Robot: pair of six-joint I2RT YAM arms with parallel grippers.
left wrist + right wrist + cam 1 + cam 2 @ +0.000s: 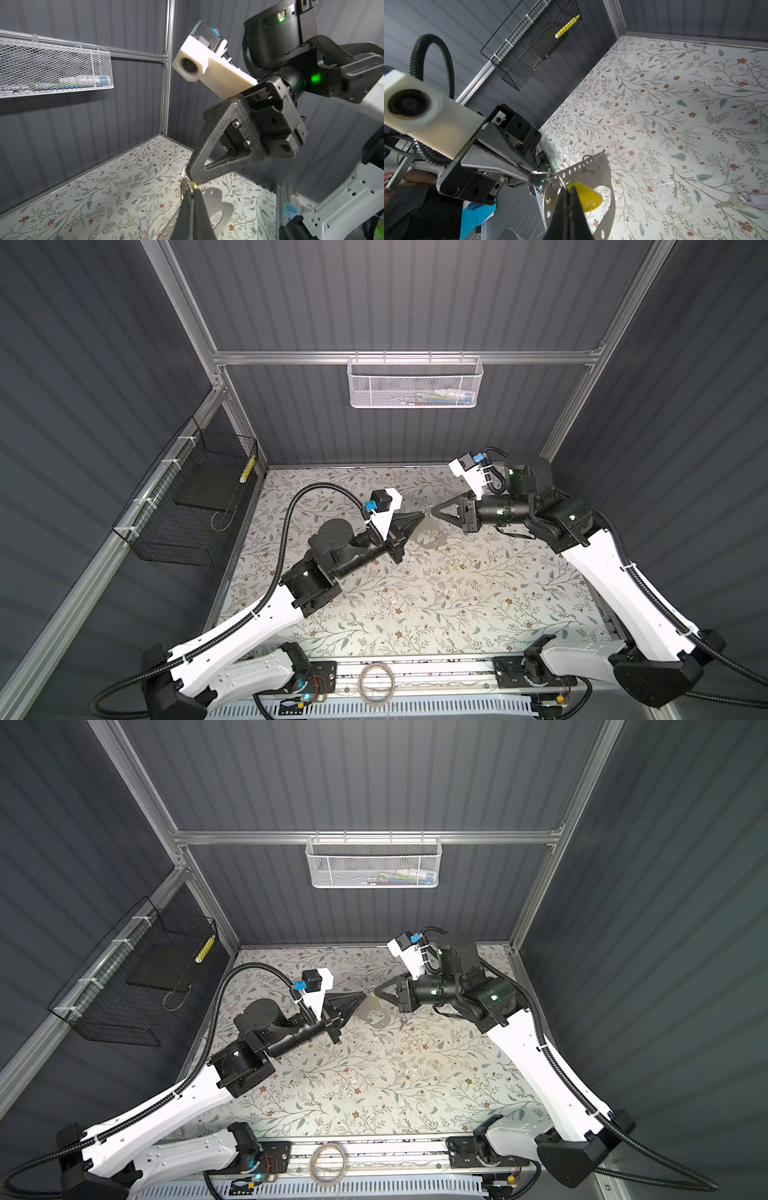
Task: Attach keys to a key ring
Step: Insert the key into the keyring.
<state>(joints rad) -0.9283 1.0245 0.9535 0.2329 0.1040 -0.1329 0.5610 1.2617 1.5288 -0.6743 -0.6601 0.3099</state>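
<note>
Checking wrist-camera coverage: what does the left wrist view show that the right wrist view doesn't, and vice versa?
Left wrist only: the white mesh basket. Right wrist only: the black wire basket and a clear look at the yellow key. Both: the key ring and the lilac key lying on the table.

The left gripper (362,994) and the right gripper (377,993) meet tip to tip, both closed. The grey key ring (362,1012) hangs just under the two tips, touching them. A small key (402,1026) lies on the table (374,1094), nearer the right gripper.
</note>
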